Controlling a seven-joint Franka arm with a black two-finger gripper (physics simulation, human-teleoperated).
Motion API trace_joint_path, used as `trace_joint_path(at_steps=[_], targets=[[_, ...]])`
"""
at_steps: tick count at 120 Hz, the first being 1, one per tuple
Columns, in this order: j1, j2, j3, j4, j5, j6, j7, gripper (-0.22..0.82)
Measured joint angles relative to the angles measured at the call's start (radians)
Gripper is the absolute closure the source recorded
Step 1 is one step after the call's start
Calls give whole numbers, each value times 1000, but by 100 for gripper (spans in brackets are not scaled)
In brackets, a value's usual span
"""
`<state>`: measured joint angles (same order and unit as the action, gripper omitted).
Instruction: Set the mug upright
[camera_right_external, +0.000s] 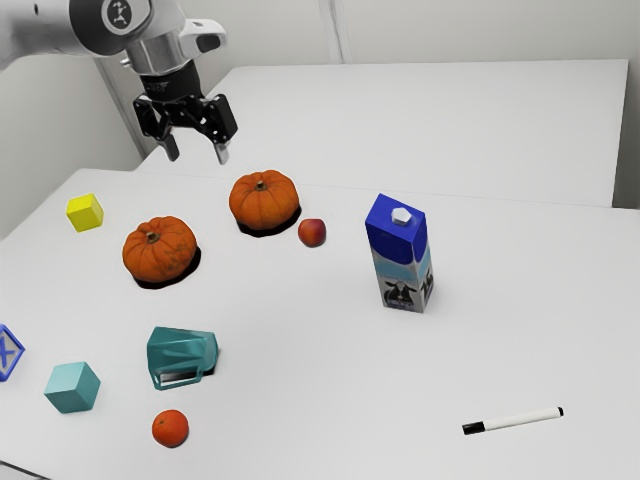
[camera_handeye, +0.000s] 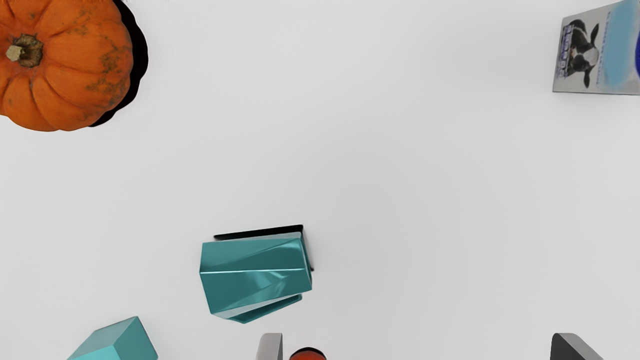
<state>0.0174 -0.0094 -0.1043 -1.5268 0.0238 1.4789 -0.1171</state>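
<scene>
The teal faceted mug (camera_right_external: 181, 356) lies on its side on the table in the exterior view's lower left, its handle turned toward that view's bottom edge. In the wrist view the mug (camera_handeye: 256, 272) lies beyond the fingertips, apart from them. My gripper (camera_right_external: 196, 156) hangs in the air at the exterior view's upper left, well above the table and away from the mug. In the wrist view the gripper (camera_handeye: 416, 345) is open, its two fingertips wide apart with nothing held between them.
Near the mug are a teal cube (camera_right_external: 73, 388), an orange (camera_right_external: 170, 428) and a pumpkin (camera_right_external: 160, 250). Another pumpkin (camera_right_external: 264, 201), a red apple (camera_right_external: 312, 233) and a yellow cube (camera_right_external: 85, 212) sit farther back. A milk carton (camera_right_external: 400, 254) stands upright; a marker (camera_right_external: 513, 421) lies toward the exterior view's right.
</scene>
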Motion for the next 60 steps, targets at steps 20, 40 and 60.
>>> trace_joint_path(at_steps=[20, 40, 60], targets=[[-2, -8, 0, -9, -2, 0, -4, 2], [-2, -42, 1, -50, -3, 0, -8, 2], [22, -86, 10, -108, -15, -1, -6, 2]])
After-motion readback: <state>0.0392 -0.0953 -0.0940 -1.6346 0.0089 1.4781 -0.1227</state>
